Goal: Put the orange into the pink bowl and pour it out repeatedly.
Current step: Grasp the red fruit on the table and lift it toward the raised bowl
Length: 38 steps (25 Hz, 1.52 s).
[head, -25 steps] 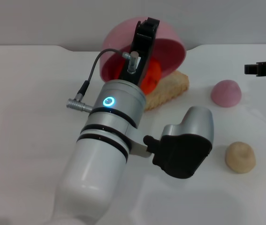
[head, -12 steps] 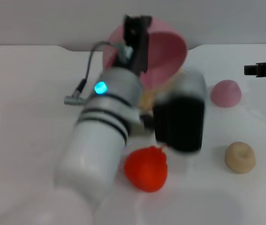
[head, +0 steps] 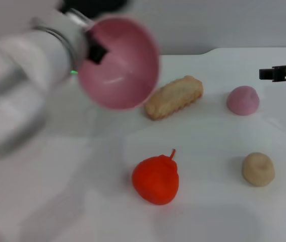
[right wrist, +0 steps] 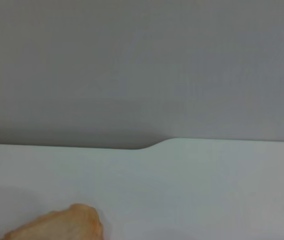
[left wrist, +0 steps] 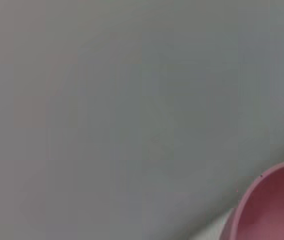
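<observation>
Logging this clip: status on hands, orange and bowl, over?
Left hand shut on pink bowl, raised and empty. Orange lies on table, front centre. Right hand parked at far right. Nothing blocking orange.

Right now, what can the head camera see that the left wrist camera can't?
Only the head view shows the orange lying on the white table, the bread-like loaf, the small pink dome, the tan lump, and the right gripper parked at the right edge. The left wrist view shows nothing extra, mostly plain grey wall. Both show the pink bowl, held up tilted and empty by the left arm; the wrist view catches only its rim.
</observation>
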### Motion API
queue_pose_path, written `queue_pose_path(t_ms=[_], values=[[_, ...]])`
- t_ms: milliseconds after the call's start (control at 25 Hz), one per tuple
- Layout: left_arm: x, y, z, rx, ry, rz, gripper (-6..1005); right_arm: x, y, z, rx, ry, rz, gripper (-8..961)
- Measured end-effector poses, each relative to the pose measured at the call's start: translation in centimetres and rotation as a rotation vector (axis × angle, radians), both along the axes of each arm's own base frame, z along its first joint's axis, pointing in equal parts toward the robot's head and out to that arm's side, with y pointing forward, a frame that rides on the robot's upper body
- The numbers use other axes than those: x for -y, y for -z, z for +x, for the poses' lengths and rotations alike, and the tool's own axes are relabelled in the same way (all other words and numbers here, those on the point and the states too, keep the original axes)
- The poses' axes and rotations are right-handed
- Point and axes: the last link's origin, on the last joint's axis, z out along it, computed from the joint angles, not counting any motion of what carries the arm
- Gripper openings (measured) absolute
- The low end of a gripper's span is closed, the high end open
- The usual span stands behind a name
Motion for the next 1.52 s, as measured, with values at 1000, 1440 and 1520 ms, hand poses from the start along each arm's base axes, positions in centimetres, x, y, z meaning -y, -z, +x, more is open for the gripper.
queue_pose_path(t_ms=[1000,1440,1520], values=[[-1.7,-4.2,-7.3,0.025,-0.48,0.043,42,1.8,10.7,-6.5,-0.123,-0.192,-0.31,539],[-2.1,-3.9,-7.5,0.009,-0.488,0.039,42,4.0,14.0,-7.0,-0.176,-0.172,-0.453,535],[-2.6,-3.8,-7.6,0.004,-0.49,0.039,42,4.2,14.7,-6.5,-0.154,-0.158,-0.484,535]])
